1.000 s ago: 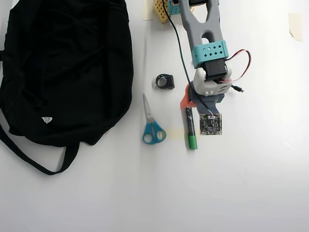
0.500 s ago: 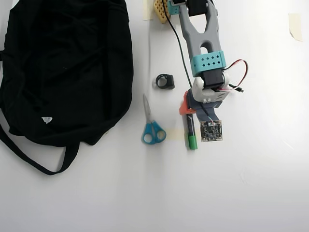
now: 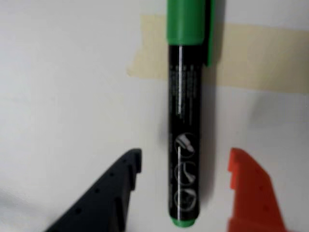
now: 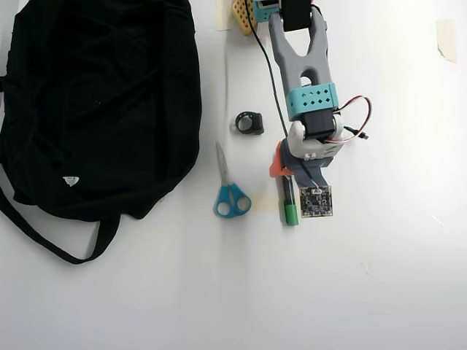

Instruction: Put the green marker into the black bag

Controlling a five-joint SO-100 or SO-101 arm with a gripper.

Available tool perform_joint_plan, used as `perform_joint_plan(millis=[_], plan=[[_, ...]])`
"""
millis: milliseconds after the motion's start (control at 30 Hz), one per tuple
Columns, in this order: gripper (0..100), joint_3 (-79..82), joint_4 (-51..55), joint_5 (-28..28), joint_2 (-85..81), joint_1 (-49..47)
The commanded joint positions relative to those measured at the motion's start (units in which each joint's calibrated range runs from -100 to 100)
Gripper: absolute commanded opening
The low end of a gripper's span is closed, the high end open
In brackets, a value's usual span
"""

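Note:
The green marker (image 3: 186, 96) lies flat on the white table, a black barrel with white print, its green cap at the top and its green end at the bottom of the wrist view. My gripper (image 3: 186, 154) is open and straddles the barrel: the black finger (image 3: 120, 183) is left of it and the orange finger (image 3: 248, 188) right of it, neither touching. In the overhead view the marker (image 4: 290, 211) pokes out under my gripper (image 4: 287, 179) at centre right. The black bag (image 4: 95, 95) lies at the left, apart from the marker.
Blue-handled scissors (image 4: 232, 193) lie between the bag and the marker. A small black ring-shaped object (image 4: 249, 122) sits above the scissors. A beige tape strip (image 3: 260, 58) runs under the marker. The bag's strap (image 4: 44, 233) loops out at lower left.

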Motion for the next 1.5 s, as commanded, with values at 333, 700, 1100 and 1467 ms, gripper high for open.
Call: perform_joint_plan(millis=[333,700,1100,1467], plan=[[24,-2.95,0.35,-0.38,1.1,-0.03],[23,-2.23,0.35,-0.43,1.27,-0.03],[23,-3.04,0.18,-0.48,4.42,0.04],[13,-3.04,0.27,-0.48,4.42,0.04]])
